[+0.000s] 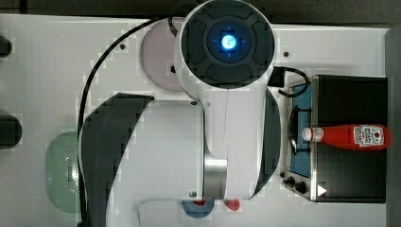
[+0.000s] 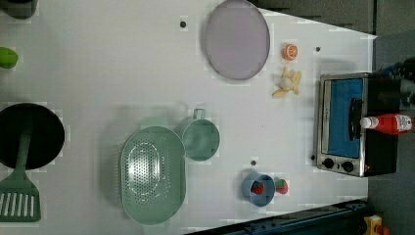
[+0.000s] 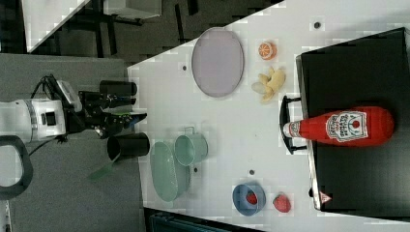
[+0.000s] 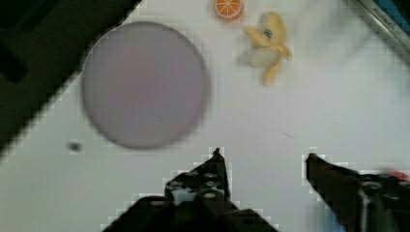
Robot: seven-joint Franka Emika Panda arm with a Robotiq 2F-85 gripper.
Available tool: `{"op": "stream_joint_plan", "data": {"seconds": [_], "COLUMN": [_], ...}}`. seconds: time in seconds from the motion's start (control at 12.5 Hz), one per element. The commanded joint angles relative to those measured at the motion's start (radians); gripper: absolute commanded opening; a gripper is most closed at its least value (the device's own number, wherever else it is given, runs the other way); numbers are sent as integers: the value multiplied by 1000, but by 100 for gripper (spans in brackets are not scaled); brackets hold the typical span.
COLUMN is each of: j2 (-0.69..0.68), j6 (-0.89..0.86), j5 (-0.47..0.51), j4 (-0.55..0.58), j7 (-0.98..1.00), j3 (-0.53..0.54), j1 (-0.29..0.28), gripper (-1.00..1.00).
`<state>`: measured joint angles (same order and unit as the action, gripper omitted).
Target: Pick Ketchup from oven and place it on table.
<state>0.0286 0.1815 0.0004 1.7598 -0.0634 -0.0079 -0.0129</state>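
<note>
Top view: we see the Ketchup (image 1: 350, 136) lying on its side on the black top of the oven (image 1: 352, 179), white cap toward the oven's front edge and overhanging the glass door. Right view confirms: bottle (image 3: 345, 127) rests flat on the oven roof (image 3: 358, 77), cap just above the black handle, label facing up. Left view, same: bottle (image 2: 389, 123) across the oven (image 2: 342, 125), cap at the door side. Nothing grips it.

Oven stands on the table (image 2: 98, 88), door shut, two knobs at the front near the left view's bottom.

Near the oven, on the table in the left view: a toy banana (image 2: 288, 83) and an orange half (image 2: 290, 52), w/ the lilac plate (image 2: 237, 39) just beside them. Toward the left view's bottom, a blue bowl (image 2: 258, 188) holds a strawberry; a 2nd strawberry (image 2: 281, 186) sits just outside it.

Farther out: a green cup (image 2: 200, 139) touching a green colander (image 2: 152, 174); a black pan (image 2: 30, 136) w/ a green spatula (image 2: 19, 188) across it at the left view's left edge.

Gripper (image 4: 263, 162): wrist view shows it above bare table, fingers apart, nothing between them; plate, banana and orange lie beyond. Right view has the gripper (image 3: 133, 118) well apart from the oven, high above mid-table. Top view: arm body (image 1: 227, 94) covers mid-table.
</note>
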Motion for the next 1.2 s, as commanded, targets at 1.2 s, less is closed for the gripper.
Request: {"op": "stream_joint_plan", "data": {"seconds": [1.2], "j2": [210], "j6": [-29], "j5": [-9], "j4": [199], "j7": [21], "j3": [-393], "j1": [71], "gripper": [100]}}
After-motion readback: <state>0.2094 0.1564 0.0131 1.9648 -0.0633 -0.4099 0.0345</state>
